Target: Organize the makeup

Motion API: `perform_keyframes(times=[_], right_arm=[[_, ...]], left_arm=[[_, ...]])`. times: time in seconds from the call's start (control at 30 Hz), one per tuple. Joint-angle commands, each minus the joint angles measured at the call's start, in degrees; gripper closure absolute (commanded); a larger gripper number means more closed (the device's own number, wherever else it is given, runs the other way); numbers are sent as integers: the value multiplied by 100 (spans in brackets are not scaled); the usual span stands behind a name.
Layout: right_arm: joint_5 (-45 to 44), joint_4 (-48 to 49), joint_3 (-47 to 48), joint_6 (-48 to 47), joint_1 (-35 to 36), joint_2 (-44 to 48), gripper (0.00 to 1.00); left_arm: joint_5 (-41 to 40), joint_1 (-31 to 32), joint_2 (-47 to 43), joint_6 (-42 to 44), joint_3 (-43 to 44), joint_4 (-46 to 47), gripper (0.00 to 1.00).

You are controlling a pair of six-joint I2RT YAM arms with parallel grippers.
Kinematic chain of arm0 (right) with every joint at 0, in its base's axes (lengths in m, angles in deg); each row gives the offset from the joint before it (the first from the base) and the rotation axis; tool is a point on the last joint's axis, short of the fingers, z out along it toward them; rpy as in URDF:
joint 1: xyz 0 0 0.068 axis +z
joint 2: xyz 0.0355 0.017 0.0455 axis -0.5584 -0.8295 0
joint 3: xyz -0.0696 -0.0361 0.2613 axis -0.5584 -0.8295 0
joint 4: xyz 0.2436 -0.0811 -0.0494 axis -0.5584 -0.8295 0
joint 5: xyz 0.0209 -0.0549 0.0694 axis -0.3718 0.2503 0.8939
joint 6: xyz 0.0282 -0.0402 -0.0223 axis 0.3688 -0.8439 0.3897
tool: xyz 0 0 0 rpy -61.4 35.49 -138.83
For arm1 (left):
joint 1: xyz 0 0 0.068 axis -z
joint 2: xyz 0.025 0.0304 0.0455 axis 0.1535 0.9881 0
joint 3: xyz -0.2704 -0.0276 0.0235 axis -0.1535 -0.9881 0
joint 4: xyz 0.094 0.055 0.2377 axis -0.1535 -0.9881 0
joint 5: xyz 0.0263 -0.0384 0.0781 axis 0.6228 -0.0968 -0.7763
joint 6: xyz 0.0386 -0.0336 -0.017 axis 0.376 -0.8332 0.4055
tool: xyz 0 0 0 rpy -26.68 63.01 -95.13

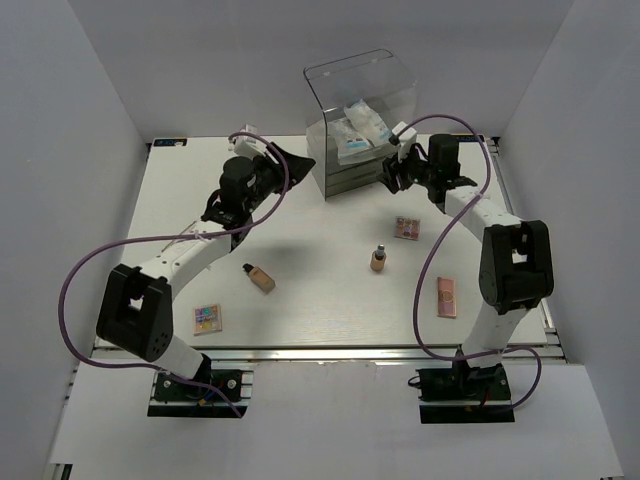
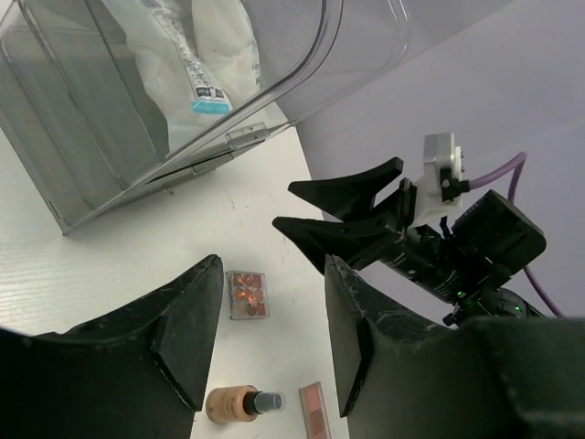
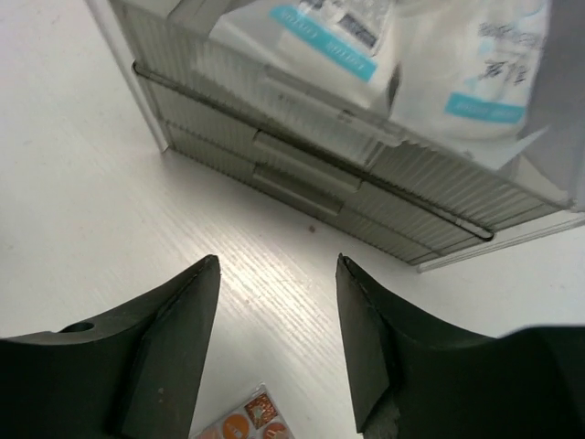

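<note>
Two white packets (image 1: 357, 138) with blue print lie in the open top compartment of the clear acrylic box (image 1: 385, 80), which stands at the far side of the surface (image 1: 320, 310) above its closed drawers (image 3: 302, 174); the rest of the makeup lies loose on the surface: a square palette (image 1: 407, 228) near the box front, a tan bottle (image 1: 378, 259) just beyond it toward the arms, a second tan bottle (image 1: 259, 277) on its side further left, a rectangular palette (image 1: 446, 296) near the right arm (image 1: 510, 265), and a pale palette (image 1: 207, 318) by the left arm (image 1: 185, 260); the left jaws stand apart and empty left of the box; the right jaws, parted and holding nothing, hang before the drawers
</note>
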Motion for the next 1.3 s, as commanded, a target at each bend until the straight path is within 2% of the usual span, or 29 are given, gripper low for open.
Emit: perform_keyframes(times=[0.0,0.07,0.17,0.3,0.33,0.4,0.43,0.57,0.67,0.9,1.27], right_arm=[[334,355,-185,-613,100,50,41],[604,382,-116,-533,-5,-90,43],[1010,389,271,380,-313,-354,46],[555,583,210,1873,-410,-460,42],[493,531,210,2782,-454,-556,42],[334,426,158,3517,-463,-601,40],[230,530,70,4199,-463,-592,39],[-131,610,147,5564,-463,-750,28],[-27,837,280,6268,-454,-978,28],[237,1628,491,7430,-463,-1602,34],[694,2657,632,8021,-454,-2077,42]], left_arm=[[122,-21,-17,-157,-164,385,42],[183,-21,53,-323,-252,612,42],[349,-4,351,-831,-436,1208,43],[421,84,791,-1185,-534,1887,44],[403,102,862,-1194,-507,1940,44],[429,111,1037,-1194,-393,1993,44],[447,111,1073,-1194,-367,2011,44],[482,111,1100,-993,-209,1784,44],[465,111,1065,-887,-182,1590,44],[175,111,784,-790,-375,1326,44],[-19,111,423,-421,-323,605,43]])
